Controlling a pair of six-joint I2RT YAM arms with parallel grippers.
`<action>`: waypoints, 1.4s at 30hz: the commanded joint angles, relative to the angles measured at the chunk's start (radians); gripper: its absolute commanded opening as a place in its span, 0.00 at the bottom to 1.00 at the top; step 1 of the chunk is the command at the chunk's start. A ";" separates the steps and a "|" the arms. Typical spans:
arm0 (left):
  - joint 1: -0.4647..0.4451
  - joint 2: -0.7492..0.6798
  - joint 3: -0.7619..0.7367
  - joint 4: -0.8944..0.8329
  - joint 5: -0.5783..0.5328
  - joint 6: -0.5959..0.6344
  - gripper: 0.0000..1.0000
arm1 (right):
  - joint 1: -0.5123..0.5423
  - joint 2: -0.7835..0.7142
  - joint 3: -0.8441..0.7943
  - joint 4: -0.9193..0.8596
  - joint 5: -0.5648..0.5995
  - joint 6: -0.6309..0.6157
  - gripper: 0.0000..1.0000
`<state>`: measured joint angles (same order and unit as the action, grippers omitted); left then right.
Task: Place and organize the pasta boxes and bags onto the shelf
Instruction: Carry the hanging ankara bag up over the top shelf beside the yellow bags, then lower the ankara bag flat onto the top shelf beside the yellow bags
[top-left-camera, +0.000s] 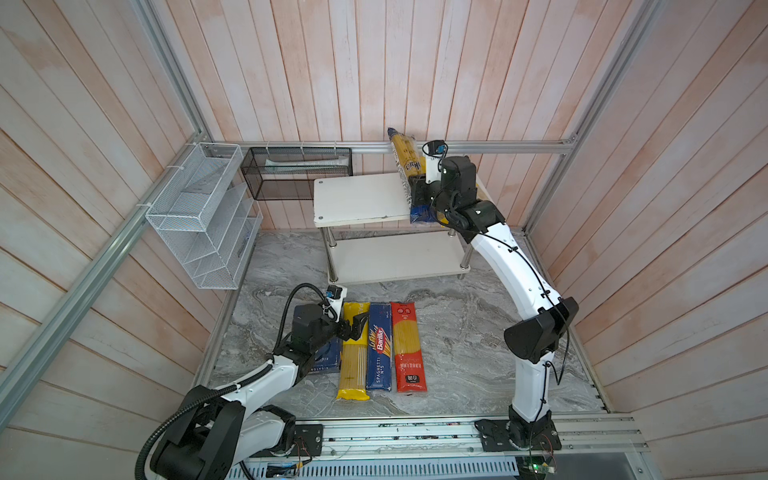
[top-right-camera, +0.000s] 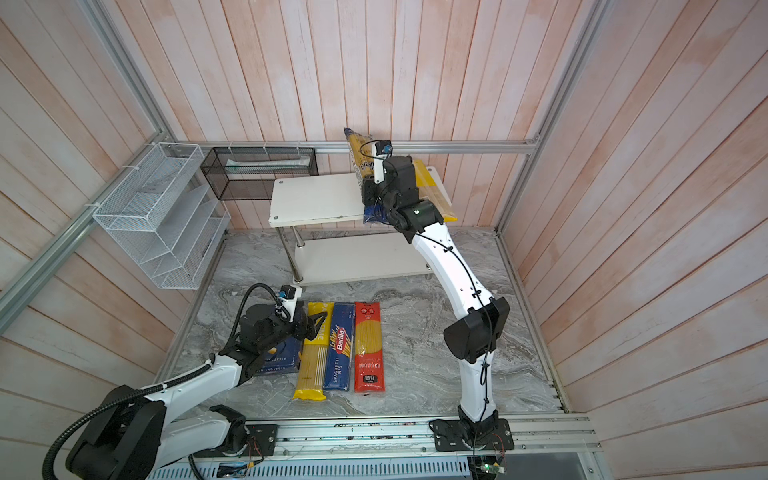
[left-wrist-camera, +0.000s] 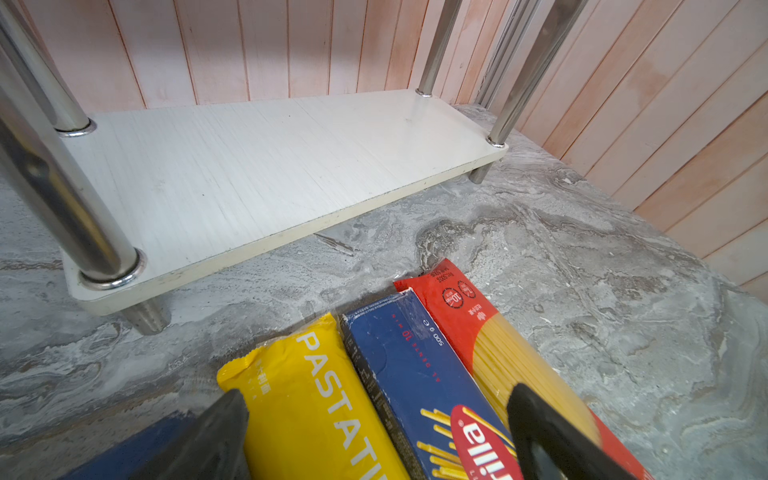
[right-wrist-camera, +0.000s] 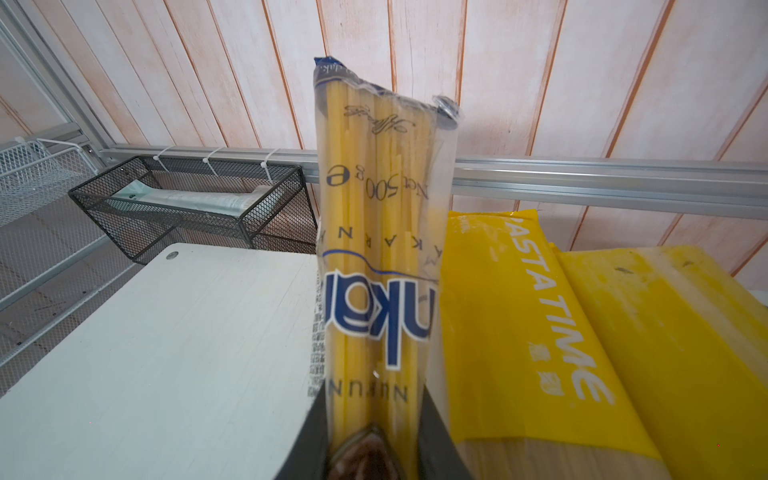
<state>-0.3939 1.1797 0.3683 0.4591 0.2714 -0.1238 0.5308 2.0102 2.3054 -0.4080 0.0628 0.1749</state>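
Note:
My right gripper (right-wrist-camera: 372, 415) is shut on the beige-and-navy bag (right-wrist-camera: 374, 208), which tilts up over the right part of the shelf's top board (top-left-camera: 357, 199). Two yellow-ended bags (right-wrist-camera: 519, 332) lie flat on that board beside it. The lower board (left-wrist-camera: 249, 174) is bare. On the table lie, side by side, the wide rigatoni box (top-left-camera: 328, 361), half under my left arm, a yellow-ended bag (top-left-camera: 353, 365), the narrow spaghetti box (top-left-camera: 380, 353) and the red-ended bag (top-left-camera: 408, 353). My left gripper (left-wrist-camera: 374, 436) hovers open, its fingers spanning the yellow-ended bag and the spaghetti box.
A white wire mesh rack (top-left-camera: 199, 216) hangs on the left wall. A black mesh basket (top-left-camera: 295, 170) holding a tube hangs from the back rail, just left of the shelf. Wooden walls close in the marble tabletop (top-left-camera: 457, 345) on three sides.

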 joint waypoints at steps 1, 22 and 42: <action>-0.003 -0.013 0.004 0.007 -0.006 0.010 1.00 | -0.017 -0.007 -0.012 0.100 0.029 0.006 0.15; -0.004 -0.011 0.007 0.006 -0.010 0.012 1.00 | -0.002 -0.050 -0.002 0.114 0.034 -0.004 0.40; -0.004 -0.018 0.003 0.006 -0.021 0.010 1.00 | 0.156 -0.389 -0.453 0.104 0.182 -0.218 0.48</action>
<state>-0.3939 1.1748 0.3679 0.4595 0.2626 -0.1238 0.6773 1.6569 1.9377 -0.3397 0.1749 -0.0006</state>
